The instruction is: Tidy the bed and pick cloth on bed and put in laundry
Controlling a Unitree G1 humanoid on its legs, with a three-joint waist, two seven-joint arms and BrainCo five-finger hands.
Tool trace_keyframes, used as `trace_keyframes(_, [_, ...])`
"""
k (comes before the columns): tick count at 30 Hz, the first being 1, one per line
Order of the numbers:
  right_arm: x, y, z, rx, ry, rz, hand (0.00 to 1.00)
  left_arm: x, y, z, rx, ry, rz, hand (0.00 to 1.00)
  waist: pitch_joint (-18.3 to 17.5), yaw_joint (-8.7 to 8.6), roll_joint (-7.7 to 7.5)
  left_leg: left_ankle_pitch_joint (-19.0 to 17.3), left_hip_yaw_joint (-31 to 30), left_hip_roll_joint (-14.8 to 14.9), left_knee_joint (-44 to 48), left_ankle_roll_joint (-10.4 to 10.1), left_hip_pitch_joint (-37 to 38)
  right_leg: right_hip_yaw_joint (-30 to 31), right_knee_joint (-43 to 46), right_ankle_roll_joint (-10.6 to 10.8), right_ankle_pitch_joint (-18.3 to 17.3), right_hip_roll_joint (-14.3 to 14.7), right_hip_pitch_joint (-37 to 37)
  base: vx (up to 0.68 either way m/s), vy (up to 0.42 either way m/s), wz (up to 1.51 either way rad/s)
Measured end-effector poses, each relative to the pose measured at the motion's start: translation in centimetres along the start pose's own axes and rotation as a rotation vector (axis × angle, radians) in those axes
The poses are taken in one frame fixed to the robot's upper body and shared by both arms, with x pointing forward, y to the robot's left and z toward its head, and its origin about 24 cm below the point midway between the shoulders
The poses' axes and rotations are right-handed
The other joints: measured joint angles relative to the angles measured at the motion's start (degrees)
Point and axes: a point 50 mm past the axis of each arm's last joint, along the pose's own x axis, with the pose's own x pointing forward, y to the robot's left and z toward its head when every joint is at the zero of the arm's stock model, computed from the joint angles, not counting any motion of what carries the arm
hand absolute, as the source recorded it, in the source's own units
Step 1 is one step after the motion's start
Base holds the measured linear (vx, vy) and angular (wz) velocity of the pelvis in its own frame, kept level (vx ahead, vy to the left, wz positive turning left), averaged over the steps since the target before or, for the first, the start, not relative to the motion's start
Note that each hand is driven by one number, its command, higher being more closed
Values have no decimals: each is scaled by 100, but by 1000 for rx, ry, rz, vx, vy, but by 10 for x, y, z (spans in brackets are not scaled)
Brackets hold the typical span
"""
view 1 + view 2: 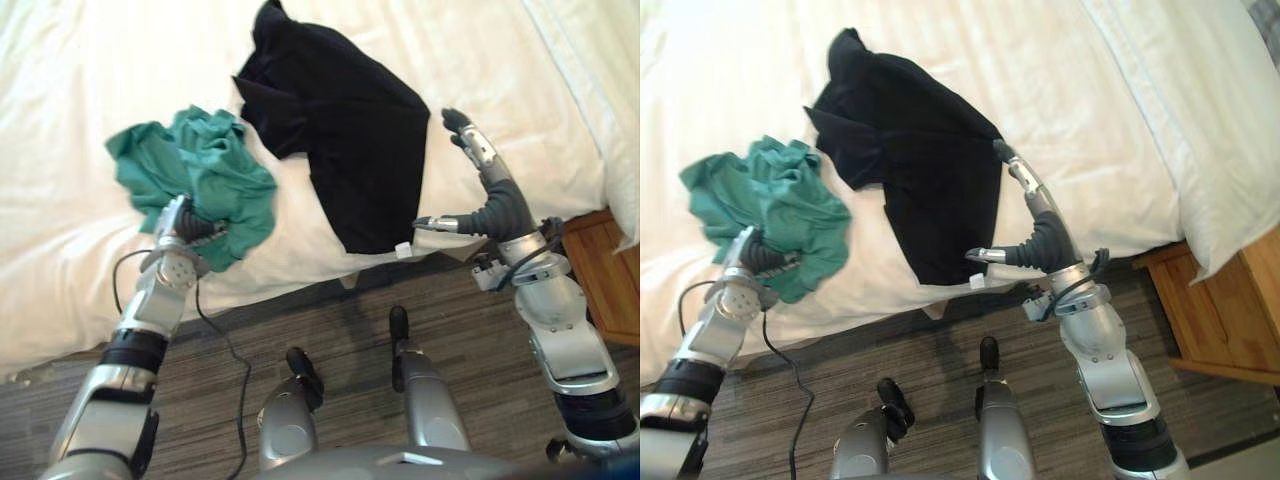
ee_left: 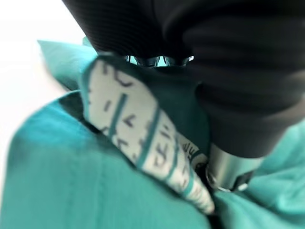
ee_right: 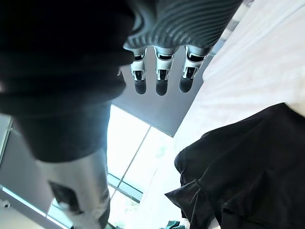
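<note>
- Here the green cloth lies crumpled near the front edge of the bed — the left hand sunk in its near side, fingers closing on a fold
- Just beside it, the black cloth lies spread out
- The right hand is at its right edge, fingers straight, holding nothing

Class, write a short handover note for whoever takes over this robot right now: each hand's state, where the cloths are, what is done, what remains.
Left hand: closing on the green cloth, which lies bunched near the front edge of the bed.
Right hand: open, holding nothing, raised beside the black cloth.
Black cloth: spread on the bed, reaching its front edge.
Done: green cloth reached.
Left: carry both cloths to the laundry, then tidy the bed.
</note>
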Motion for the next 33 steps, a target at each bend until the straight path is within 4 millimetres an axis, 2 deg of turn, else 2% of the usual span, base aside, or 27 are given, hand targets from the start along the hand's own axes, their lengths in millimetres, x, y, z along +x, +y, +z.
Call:
trace_keyframes(2, [7, 4, 3, -68, -17, 1, 0, -15, -21, 6, -85, -53, -128, 100, 0, 55, 0, -7, -139, -94, -19, 36, -5, -131, -2, 39, -29, -112, 95, 37, 79, 43])
trace_keyframes(3, [12, 5, 3, -108, -18, -8, 0, -28, -36, 8, -159, -75, -218, 100, 0, 156, -1, -19, -240, -141, -20, 60, -8, -240, -2, 48, -36, -171, 147, 33, 75, 41])
trace_keyframes(5, [22, 3, -4, -161, 8, -22, 0, -51, -59, 4, -274, -61, -348, 100, 0, 231, -8, -2, -395, -232, -69, 109, -29, -389, -9, 95, -69, -249, 228, 21, 42, 44])
trace_keyframes(7, [39, -3, -21, -228, 81, -59, 0, -89, -100, -16, -447, 67, -543, 100, -4, 291, -35, 37, -632, -310, -111, 160, -165, -615, -147, 102, -70, -314, 311, 14, 28, 50])
trace_keyframes(8, [43, -6, -26, -240, 104, -70, 0, -100, -108, -23, -483, 114, -580, 100, -6, 309, -52, 50, -712, -319, -111, 164, -227, -674, -197, 109, -59, -317, 318, 7, 18, 52])
trace_keyframes(9, [50, -12, -37, -265, 156, -89, 0, -121, -125, -38, -555, 217, -646, 100, 5, 348, -91, 94, -828, -349, -118, 168, -345, -750, -272, 100, -32, -304, 319, 11, 12, 40])
trace_keyframes(10, [53, -15, -43, -275, 183, -99, 0, -131, -132, -45, -596, 271, -669, 100, 8, 378, -101, 117, -909, -351, -118, 171, -410, -828, -312, 80, -9, -300, 322, 11, 5, 38])
trace_keyframes(11, [58, -23, -55, -308, 241, -109, 0, -147, -142, -60, -672, 377, -679, 100, 48, 500, -168, 181, -996, -353, -167, 161, -454, -923, -409, 61, 42, -282, 345, 3, -11, 32])
trace_keyframes(12, [60, -30, -63, -353, 285, -109, 0, -154, -146, -68, -729, 432, -662, 100, 51, 576, -173, 231, -1075, -361, -214, 166, -506, -1013, -477, 55, 67, -274, 374, -1, -12, 47])
trace_keyframes(14, [63, -47, -81, -412, 386, -121, 0, -154, -140, -79, -829, 458, -551, 100, 64, 702, -185, 391, -1319, -387, -340, 168, -590, -1213, -610, 2, 128, -253, 470, -18, -13, 54])
trace_keyframes(16, [69, -61, -92, -447, 460, -143, 0, -159, -131, -101, -876, 519, -434, 100, 115, 796, -216, 519, -1446, -407, -483, 164, -589, -1321, -662, -15, 152, -236, 518, -62, -20, 31])
trace_keyframes(18, [74, -74, -97, -480, 494, -167, 0, -165, -123, -119, -894, 564, -350, 100, 246, 813, -227, 581, -1504, -421, -549, 159, -598, -1356, -664, -22, 157, -234, 512, -78, -10, 14])
trace_keyframes(21, [79, -105, -104, -560, 569, -223, 0, -178, -110, -149, -914, 663, -216, 100, 542, 897, -279, 790, -1502, -437, -827, 132, -648, -1374, -756, -95, 265, -194, 363, -125, -8, -1])
trace_keyframes(23, [81, -122, -103, -599, 593, -251, 0, -179, -107, -153, -911, 673, -196, 100, 646, 899, -283, 945, -1513, -434, -970, 125, -762, -1412, -759, -127, 320, -176, 204, -83, -16, 0])
trace_keyframes(25, [86, -136, -98, -620, 597, -273, 0, -171, -106, -151, -910, 642, -187, 100, 788, 891, -265, 1081, -1498, -394, -1086, 112, -836, -1461, -760, -160, 371, -147, 86, -65, -32, 0])
trace_keyframes(29, [90, -137, -95, -599, 594, -258, 0, -148, -101, -141, -906, 551, -183, 100, 823, 877, -236, 1193, -1491, -308, -1120, 79, -1057, -1487, -614, -178, 372, -126, -241, -47, -31, -5])
trace_keyframes(33, [92, -139, -96, -539, 600, -267, 0, -117, -95, -125, -898, 434, -189, 100, 910, 838, -120, 1336, -1470, -267, -1170, 82, -1386, -1533, -344, -239, 329, -169, -706, -25, -14, 0])
